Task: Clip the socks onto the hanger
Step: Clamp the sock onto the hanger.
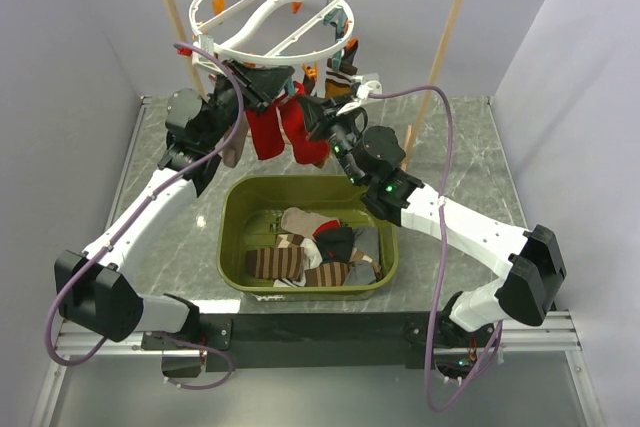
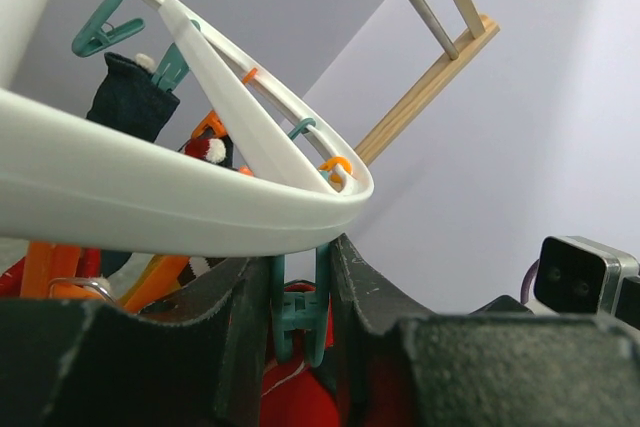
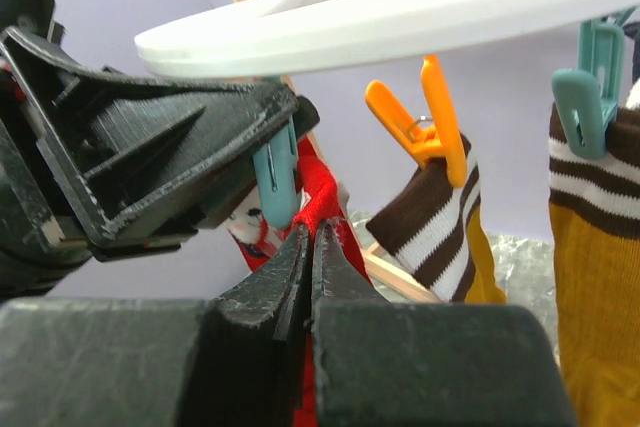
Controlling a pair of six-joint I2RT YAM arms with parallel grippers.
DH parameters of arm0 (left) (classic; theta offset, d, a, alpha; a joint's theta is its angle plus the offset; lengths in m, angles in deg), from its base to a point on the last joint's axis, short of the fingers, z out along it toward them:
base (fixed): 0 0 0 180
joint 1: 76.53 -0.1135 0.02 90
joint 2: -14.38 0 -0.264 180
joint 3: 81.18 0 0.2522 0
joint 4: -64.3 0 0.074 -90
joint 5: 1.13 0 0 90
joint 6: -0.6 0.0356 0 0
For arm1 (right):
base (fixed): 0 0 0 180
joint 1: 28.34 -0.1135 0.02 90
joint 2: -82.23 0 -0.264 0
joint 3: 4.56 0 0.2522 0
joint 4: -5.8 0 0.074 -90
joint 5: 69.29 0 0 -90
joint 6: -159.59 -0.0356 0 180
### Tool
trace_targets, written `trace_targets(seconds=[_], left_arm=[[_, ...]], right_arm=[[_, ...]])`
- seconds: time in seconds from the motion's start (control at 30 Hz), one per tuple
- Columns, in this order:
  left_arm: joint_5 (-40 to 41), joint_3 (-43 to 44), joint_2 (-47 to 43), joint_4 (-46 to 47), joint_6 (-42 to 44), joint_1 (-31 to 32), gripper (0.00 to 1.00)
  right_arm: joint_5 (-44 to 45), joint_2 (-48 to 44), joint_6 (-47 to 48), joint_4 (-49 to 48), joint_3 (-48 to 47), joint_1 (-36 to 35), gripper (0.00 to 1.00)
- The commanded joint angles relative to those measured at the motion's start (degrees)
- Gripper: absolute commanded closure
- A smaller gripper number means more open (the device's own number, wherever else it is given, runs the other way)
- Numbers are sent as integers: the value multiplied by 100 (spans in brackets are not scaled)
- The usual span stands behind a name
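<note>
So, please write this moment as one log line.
left tool: shut on teal plastic clip; right tool: shut on red fabric sock

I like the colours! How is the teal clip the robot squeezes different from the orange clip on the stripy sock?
The left gripper squeezes the teal clip; no gripper touches the orange clip. The orange clip bites the brown striped sock; the teal clip has the red sock only beside it. Both hang from the white hanger.
</note>
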Motion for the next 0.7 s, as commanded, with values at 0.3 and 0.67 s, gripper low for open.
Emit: trace_targets(seconds=[0.3,0.67], left_arm=[[-278,-133,-286,561,-43,19,74],[-331,-274,-268,1079,63,-33,73]], right_arm=[[-42,-8,-74,-456,-316,43,100],[-227,-166,-662,-147,-177,43,100]])
